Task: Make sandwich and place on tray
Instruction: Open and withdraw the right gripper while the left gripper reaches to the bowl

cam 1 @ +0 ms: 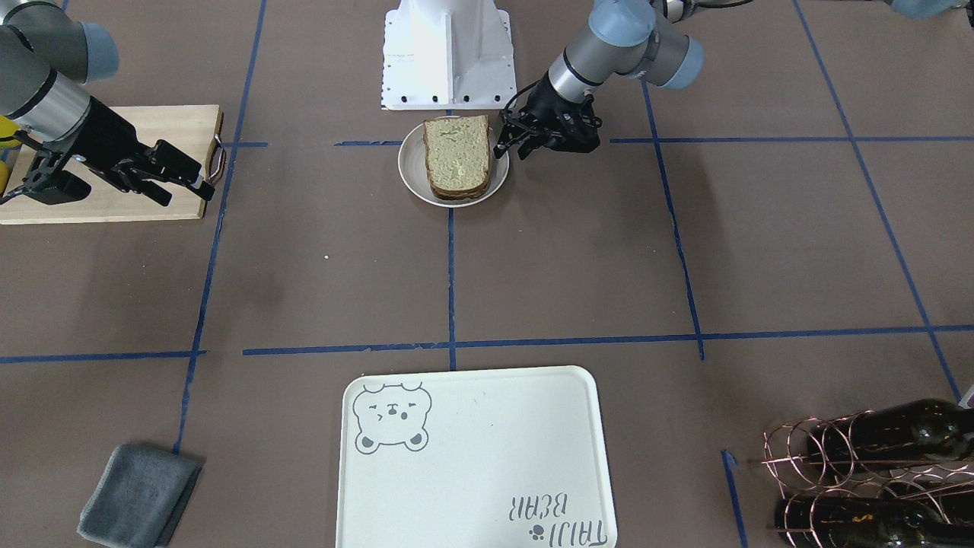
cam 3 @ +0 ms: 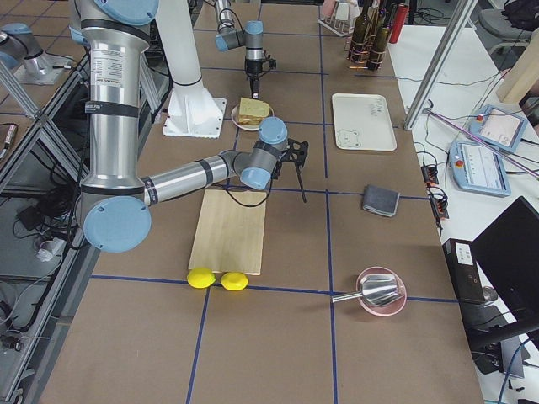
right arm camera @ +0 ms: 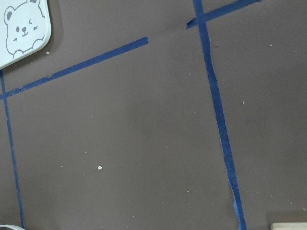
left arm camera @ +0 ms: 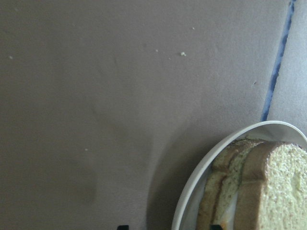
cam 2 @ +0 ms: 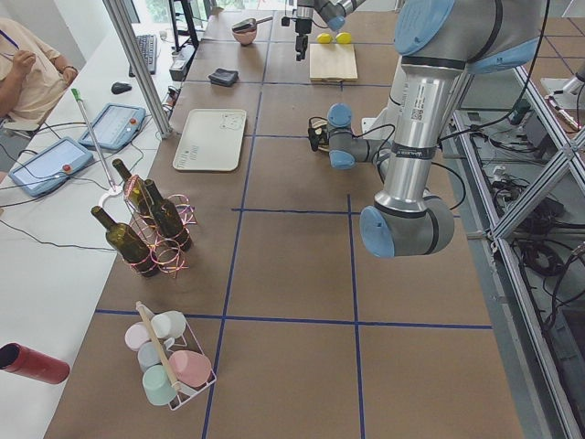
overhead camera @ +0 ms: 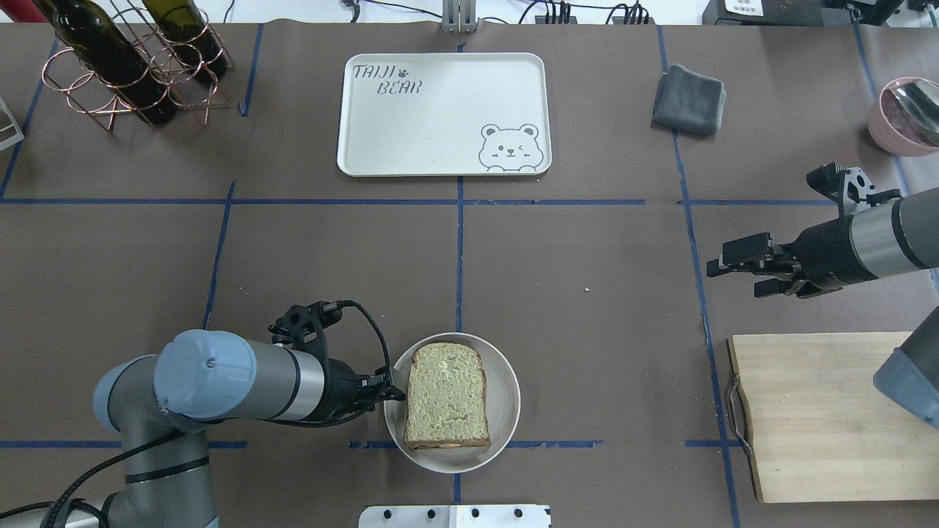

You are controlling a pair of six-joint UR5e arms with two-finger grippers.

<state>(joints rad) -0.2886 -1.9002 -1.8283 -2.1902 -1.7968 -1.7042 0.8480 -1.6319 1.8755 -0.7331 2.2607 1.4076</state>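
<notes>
The left gripper (cam 1: 511, 150) was seen with its fingers spread. In the wrist view one fingertip (left arm camera: 123, 226) was parked outside the rim of the plate (overhead camera: 506, 381) and the other inside it, so the rim was straddled, not clamped. Whether anything was actually touched couldn't be told.

The sandwich (overhead camera: 446, 394) was stacked on that plate, near the middle of the table's robot-side edge, with the gripper on its left. The tray (overhead camera: 440, 125) was set well apart from it, at the middle of the operators' edge.

The right gripper (overhead camera: 733, 273) was held with its fingers apart and nothing between them, over bare table toward the right end. It was just beyond the cutting board (overhead camera: 814, 418). A grey cloth (overhead camera: 688, 89) was left by the operators' edge, on the tray's right.
</notes>
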